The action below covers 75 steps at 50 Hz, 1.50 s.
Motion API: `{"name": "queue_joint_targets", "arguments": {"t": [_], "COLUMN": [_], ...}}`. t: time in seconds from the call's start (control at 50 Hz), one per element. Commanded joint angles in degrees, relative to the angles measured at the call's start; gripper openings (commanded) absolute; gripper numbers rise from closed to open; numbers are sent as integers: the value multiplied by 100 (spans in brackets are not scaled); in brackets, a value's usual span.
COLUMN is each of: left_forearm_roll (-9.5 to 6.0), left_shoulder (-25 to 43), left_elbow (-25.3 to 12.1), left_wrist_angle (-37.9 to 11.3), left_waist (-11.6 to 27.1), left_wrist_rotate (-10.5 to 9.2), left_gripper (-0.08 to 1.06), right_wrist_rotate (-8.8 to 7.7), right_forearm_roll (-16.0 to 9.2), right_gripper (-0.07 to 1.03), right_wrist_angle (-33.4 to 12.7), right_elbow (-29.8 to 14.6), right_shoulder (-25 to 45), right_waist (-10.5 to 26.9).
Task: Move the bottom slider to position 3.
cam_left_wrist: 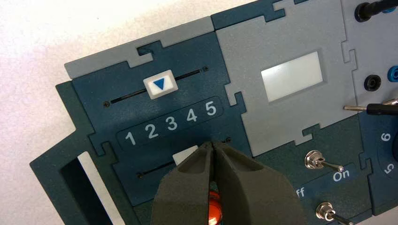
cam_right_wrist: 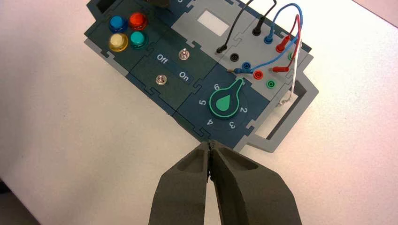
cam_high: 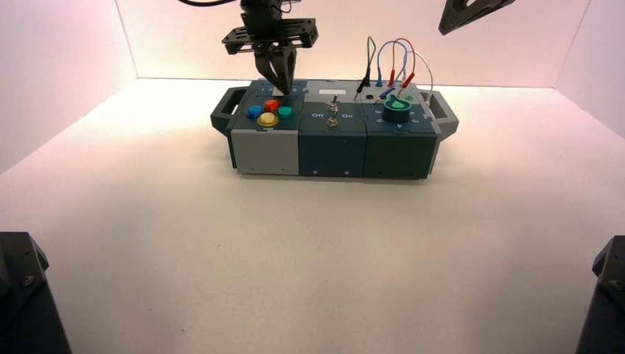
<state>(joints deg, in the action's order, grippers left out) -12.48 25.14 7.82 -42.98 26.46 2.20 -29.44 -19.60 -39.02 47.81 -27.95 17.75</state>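
Observation:
The bottom slider (cam_left_wrist: 184,155) is a whitish knob in the lower slot, below the numbers 1 to 5 (cam_left_wrist: 171,123), roughly under the 3 and 4. It is partly hidden by my left gripper (cam_left_wrist: 212,144). That gripper is shut, with its tips down at the slot just on the knob's side toward 5, touching or nearly touching it. In the high view the left gripper (cam_high: 282,87) points down at the box's back left, behind the coloured buttons (cam_high: 269,112). My right gripper (cam_right_wrist: 209,145) is shut and empty, parked high at the back right (cam_high: 472,11).
The twin top slider (cam_left_wrist: 160,85), with a blue triangle, sits at 3. The box (cam_high: 332,147) also bears a white display (cam_left_wrist: 292,76), metal toggle switches (cam_left_wrist: 319,161), a green knob (cam_high: 396,109) and plugged wires (cam_high: 394,63).

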Motion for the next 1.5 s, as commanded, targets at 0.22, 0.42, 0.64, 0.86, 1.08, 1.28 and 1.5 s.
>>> {"name": "queue_joint_targets", "arguments": {"t": [0.22, 0.42, 0.64, 0.86, 1.08, 1.28, 1.5], "left_forearm_roll": [9, -70, -53, 18, 44, 44, 70], "left_shoulder": [-149, -255, -483, -756, -1213, -1450, -1758], "left_elbow": [-176, -378, -422, -272, 158, 439, 835], "left_wrist_angle": [-35, -378, -492, -554, -562, -545, -413], "left_waist": [-35, -18, -9, -35, -53, -53, -167], "left_wrist_rotate": [0, 0, -9, 0, 132, 220, 272], "left_gripper": [-3, -3, -3, -3, -3, -3, -3], "right_wrist_rotate": [-35, -35, -35, -35, -35, -35, -35], "right_forearm_roll": [0, 0, 9, 53, 79, 114, 114], "right_gripper": [-2, -2, -2, -2, -2, -2, -2], "right_wrist_angle": [44, 35, 44, 105, 272, 325, 457], "right_elbow": [-123, -123, -114, -88, 18, 70, 141], "right_shoulder": [-35, -18, -18, -18, -18, -18, -18], "right_waist": [26, 18, 18, 18, 18, 18, 18]}}
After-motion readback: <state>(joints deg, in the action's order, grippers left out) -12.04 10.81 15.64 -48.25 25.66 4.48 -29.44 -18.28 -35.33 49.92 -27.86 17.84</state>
